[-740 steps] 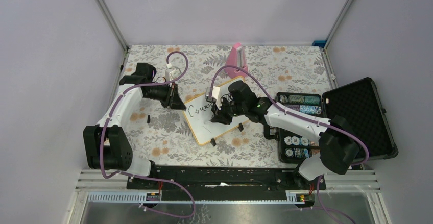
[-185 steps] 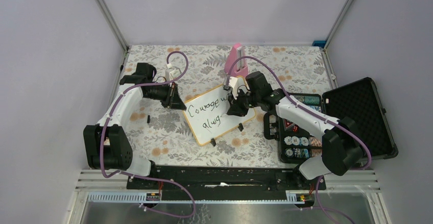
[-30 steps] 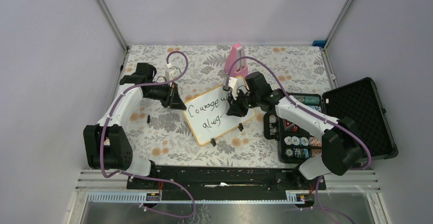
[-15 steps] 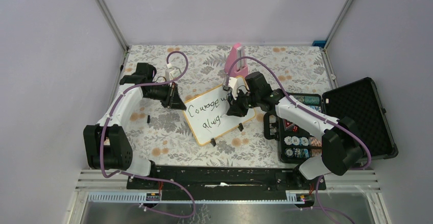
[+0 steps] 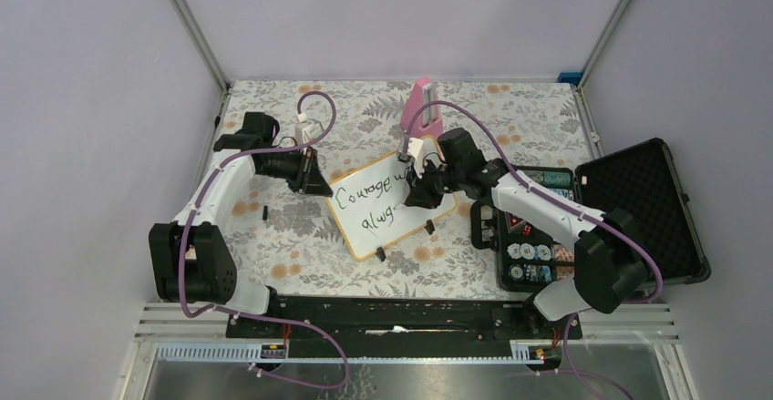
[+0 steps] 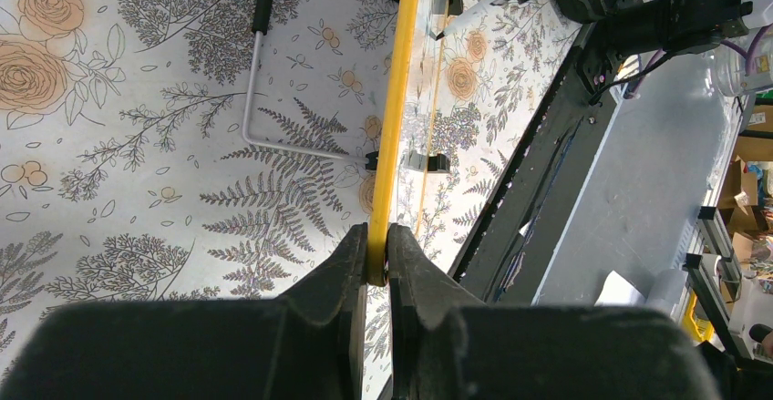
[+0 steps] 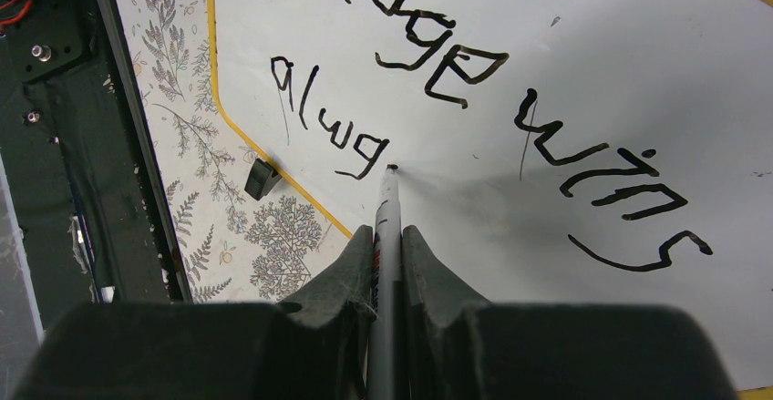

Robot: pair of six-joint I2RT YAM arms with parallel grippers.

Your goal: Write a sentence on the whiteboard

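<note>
The whiteboard (image 5: 381,236) stands tilted on the flowered table, seen edge-on by its yellow rim (image 6: 398,99) in the left wrist view. My left gripper (image 5: 321,184) (image 6: 377,236) is shut on that rim at the board's upper left corner. My right gripper (image 5: 421,192) (image 7: 387,234) is shut on a grey marker (image 7: 388,204) whose black tip touches the white surface (image 7: 583,72) just right of the lower line. The sentence (image 5: 367,192) (image 7: 438,63) reads "Courage wins" on top and "alwa" below in black.
An open black case (image 5: 643,204) with poker chips (image 5: 531,261) lies at the right, close to my right arm. A pink object (image 5: 422,104) stands behind the board. A wire stand (image 6: 257,81) props the board's back. A small black piece (image 5: 265,211) lies left of the board.
Since the oldest frame the writing grew from "Coura" to two lines and my right gripper shifted right along the board. Over the last second nothing visibly moves.
</note>
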